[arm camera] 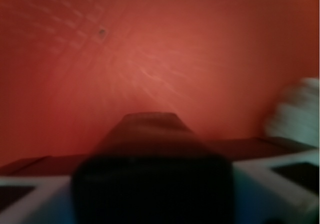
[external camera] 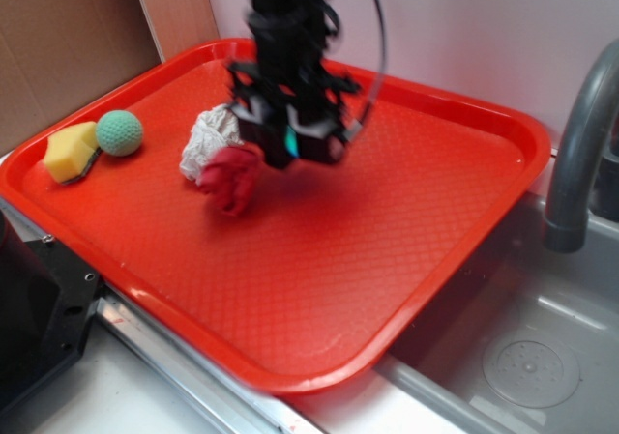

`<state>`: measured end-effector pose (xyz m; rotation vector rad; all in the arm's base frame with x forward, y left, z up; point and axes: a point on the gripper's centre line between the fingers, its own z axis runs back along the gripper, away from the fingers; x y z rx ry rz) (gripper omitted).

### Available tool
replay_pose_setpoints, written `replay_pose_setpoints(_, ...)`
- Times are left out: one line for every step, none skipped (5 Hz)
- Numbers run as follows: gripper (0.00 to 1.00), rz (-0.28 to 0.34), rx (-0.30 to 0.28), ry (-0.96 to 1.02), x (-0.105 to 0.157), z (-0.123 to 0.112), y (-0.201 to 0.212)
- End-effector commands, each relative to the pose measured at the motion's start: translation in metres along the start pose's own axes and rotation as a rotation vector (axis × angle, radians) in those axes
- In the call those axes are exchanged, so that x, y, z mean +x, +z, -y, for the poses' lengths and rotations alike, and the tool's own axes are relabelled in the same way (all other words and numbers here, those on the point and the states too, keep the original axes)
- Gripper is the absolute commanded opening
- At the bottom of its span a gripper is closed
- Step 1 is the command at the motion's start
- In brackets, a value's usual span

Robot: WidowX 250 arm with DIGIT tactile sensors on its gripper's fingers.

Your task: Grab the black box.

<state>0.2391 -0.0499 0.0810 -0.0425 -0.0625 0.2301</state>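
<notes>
Hanging above the middle-left of the tray, black robot gripper (external camera: 290, 134), blurred in the exterior view. Seeming to be clamped on a small matte black rectangular block with rounded edges (arm camera: 152, 176), which is filling the lower centre of the wrist view between pale finger parts on either side; blur making the grip likely rather than certain. Showing in the exterior view only as a dark mass under the gripper, with a small teal spot on it, not separable from the gripper body there.

Lying just beside and below the gripper, toward the near-left, a crumpled red cloth wad (external camera: 232, 178), touching a crumpled white cloth wad (external camera: 208, 139) behind it. Appearing again as a pale blur at the right edge of the wrist view, the white wad (arm camera: 295, 112).

Sitting well apart at the tray's left end, a green textured ball (external camera: 119, 132) touching a yellow sponge-like chunk (external camera: 70, 152).

Holding all of this, a red textured plastic tray with a raised rim (external camera: 503, 125), resting over the edge of a grey metal sink (external camera: 522, 357). Curving up at the far right, a grey faucet (external camera: 580, 144). Standing behind the tray's left corner, brown cardboard (external camera: 58, 38).
</notes>
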Motion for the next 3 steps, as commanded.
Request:
replay_pose_setpoints(0.00,0.148,-0.078,0.042,-0.031,-0.059,0.107)
replay_pose_setpoints(0.00,0.210,-0.016,0.141,-0.025,-0.057,0.134)
replay_pose_setpoints(0.00,0.156,-0.003,0.085,-0.013,-0.053,0.121)
